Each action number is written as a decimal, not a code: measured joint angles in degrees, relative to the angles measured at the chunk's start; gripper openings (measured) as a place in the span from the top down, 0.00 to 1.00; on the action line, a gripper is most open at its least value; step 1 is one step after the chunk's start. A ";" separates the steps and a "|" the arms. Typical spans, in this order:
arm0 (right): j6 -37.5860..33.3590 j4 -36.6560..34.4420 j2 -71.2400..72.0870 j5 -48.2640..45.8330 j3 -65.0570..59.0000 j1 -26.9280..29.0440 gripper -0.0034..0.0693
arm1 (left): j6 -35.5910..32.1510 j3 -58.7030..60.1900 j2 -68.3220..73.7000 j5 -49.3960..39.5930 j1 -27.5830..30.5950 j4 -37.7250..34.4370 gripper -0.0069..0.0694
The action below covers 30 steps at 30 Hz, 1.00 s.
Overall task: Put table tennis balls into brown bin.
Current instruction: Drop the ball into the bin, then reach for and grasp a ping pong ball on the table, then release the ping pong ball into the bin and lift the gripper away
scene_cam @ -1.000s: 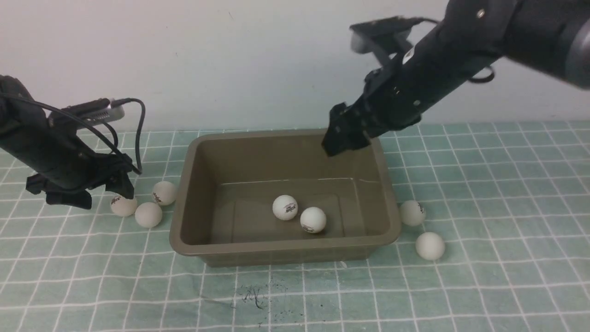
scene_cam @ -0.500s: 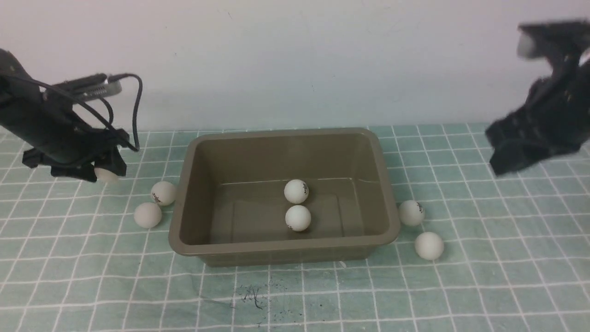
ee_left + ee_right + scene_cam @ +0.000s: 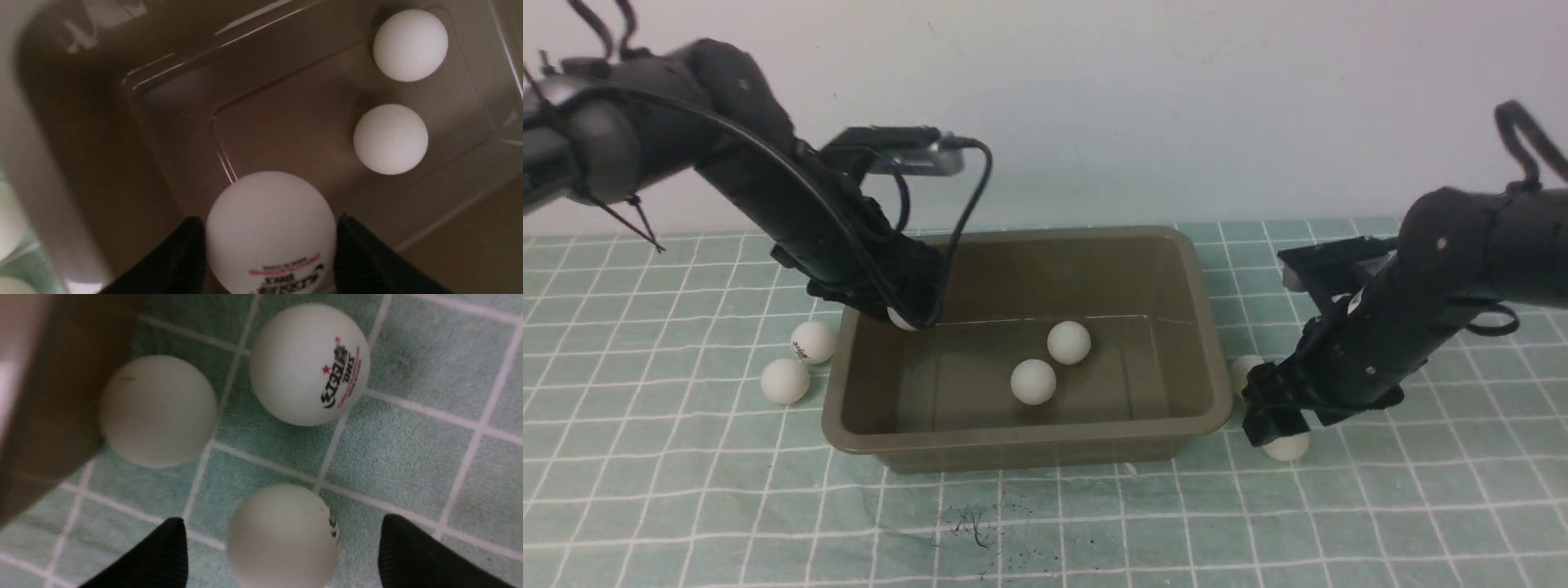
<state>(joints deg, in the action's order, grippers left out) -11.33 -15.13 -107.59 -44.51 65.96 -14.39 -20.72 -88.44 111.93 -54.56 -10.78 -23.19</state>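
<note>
The brown bin (image 3: 1013, 436) stands mid-table with two table tennis balls (image 3: 1068, 341) (image 3: 1033, 381) on its floor. My left gripper (image 3: 903, 314) hangs over the bin's back left corner, shut on a logo-printed ball (image 3: 269, 232); both fingers touch it. Two more balls (image 3: 813, 341) (image 3: 785, 380) lie left of the bin. My right gripper (image 3: 1278, 425) is low by the bin's right side, open. Its fingers straddle one ball (image 3: 282, 535) with gaps on both sides. Two other balls (image 3: 159, 410) (image 3: 310, 363) lie beyond it on the cloth, beside the bin wall (image 3: 49, 396).
A green checked cloth (image 3: 1045, 531) covers the table, with a dark scuff (image 3: 968, 518) in front of the bin. A pale wall runs along the back. The left arm's cable (image 3: 968, 204) loops above the bin's back rim.
My left arm swung right, carrying its ball from outside the bin to above its back left corner. My right arm dropped down beside the balls at the bin's right. The two balls inside rolled.
</note>
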 joint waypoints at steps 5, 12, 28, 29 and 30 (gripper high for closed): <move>2.89 3.31 1.11 -2.35 -0.04 0.00 0.49 | 6.22 -6.24 -1.85 -2.89 0.64 5.74 0.38; 8.25 5.32 11.81 -4.85 6.10 -0.54 0.46 | 9.16 -7.33 -8.12 -8.52 10.67 13.48 0.88; -0.51 -7.63 2.94 -8.58 26.48 -7.75 0.20 | -6.88 3.06 4.05 -2.30 14.91 4.56 0.35; -0.51 -6.72 3.00 -9.53 27.42 -7.34 0.18 | -6.94 3.06 4.60 -1.58 14.91 4.56 0.31; -0.51 -4.99 3.38 -10.87 28.09 -6.56 0.17 | -6.94 3.06 5.37 -0.20 14.89 4.56 0.26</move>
<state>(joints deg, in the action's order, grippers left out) -11.83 -20.12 -104.21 -55.38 94.06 -20.95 -27.67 -85.37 117.29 -54.76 4.11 -18.63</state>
